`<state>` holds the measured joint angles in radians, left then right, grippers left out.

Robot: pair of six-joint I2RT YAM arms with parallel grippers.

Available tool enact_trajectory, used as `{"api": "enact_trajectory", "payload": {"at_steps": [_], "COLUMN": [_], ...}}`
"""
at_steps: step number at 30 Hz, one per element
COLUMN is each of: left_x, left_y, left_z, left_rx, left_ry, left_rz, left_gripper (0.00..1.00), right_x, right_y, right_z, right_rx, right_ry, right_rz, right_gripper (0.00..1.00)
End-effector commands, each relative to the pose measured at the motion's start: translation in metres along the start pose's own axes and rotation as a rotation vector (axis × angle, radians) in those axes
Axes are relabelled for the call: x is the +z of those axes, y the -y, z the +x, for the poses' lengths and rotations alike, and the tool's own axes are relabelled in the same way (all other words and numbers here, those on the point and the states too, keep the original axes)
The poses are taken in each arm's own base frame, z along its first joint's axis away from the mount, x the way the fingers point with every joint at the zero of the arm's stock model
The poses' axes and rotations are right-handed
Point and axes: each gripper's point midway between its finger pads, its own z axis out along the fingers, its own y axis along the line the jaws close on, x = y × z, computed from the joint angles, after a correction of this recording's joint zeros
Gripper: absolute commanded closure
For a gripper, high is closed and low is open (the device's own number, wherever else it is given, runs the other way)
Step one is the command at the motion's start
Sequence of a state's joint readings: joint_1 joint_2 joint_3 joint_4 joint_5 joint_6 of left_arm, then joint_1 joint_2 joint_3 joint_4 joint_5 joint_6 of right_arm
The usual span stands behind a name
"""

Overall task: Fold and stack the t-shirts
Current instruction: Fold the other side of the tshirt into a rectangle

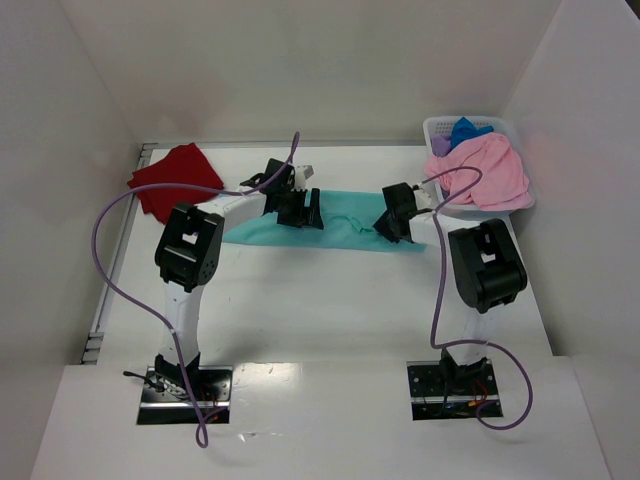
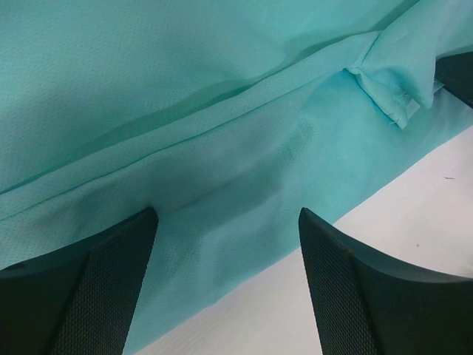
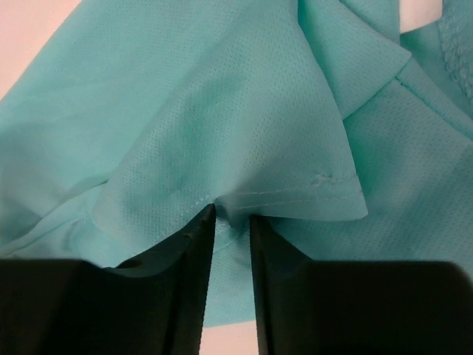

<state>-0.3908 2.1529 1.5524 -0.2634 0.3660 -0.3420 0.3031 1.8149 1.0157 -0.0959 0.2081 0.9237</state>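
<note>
Top external view: a smooth white surface [image 1: 320,320], with both arms reaching from its near edge to a teal t-shirt [image 1: 345,228] that lies mid-surface as a long flat strip running left to right.
left hand [image 1: 298,208]: over the strip's left part; its dark, finely textured fingers [image 2: 96,296] are spread wide above the fabric and grip nothing.
right hand [image 1: 388,228]: at the strip's right part; its fingers are nearly together, with a stitched hem fold pinched in the narrow gap.
teal fabric: fine mesh-like knit with soft long creases and one small turned-over corner.
dark red t-shirt [image 1: 172,180]: a rumpled, roughly square fold at the far left, apart from the teal one.
basket [image 1: 436,124]: white perforated plastic in the far right corner, heaped with a pink t-shirt [image 1: 485,170] that spills over the rim; a blue cloth [image 1: 468,129] and a purple cloth [image 1: 440,146] lie behind it.
</note>
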Motion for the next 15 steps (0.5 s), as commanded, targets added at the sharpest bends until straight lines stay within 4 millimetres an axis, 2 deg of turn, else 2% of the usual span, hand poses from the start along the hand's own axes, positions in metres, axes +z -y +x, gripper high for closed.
{"api": "enact_trajectory", "payload": {"at_steps": [1, 2, 3, 5, 7, 15], "left_x": [0.025, 0.028, 0.028, 0.028, 0.028, 0.026], "left_y": [-0.039, -0.040, -0.041, -0.041, -0.041, -0.043], "left_z": [0.063, 0.066, 0.066, 0.066, 0.066, 0.060], "left_rx": [-0.051, -0.054, -0.054, -0.054, -0.054, -0.058], "left_ry": [-0.178, -0.187, -0.187, -0.187, -0.187, -0.175], "left_rz": [-0.093, -0.095, -0.095, -0.095, -0.095, -0.096], "left_gripper": [0.14, 0.14, 0.14, 0.14, 0.14, 0.14], "right_x": [0.003, 0.006, 0.005, 0.005, 0.002, -0.006], "right_y": [-0.018, -0.016, -0.018, -0.016, -0.020, -0.039], "right_z": [-0.022, -0.020, -0.024, -0.022, -0.030, -0.049], "right_rx": [0.027, 0.025, 0.027, 0.025, 0.030, 0.034], "right_ry": [0.075, 0.070, 0.083, 0.078, 0.105, 0.147], "right_rz": [-0.031, -0.023, -0.025, -0.016, -0.018, -0.058], "right_gripper": [0.73, 0.74, 0.80, 0.83, 0.87, 0.87]}}
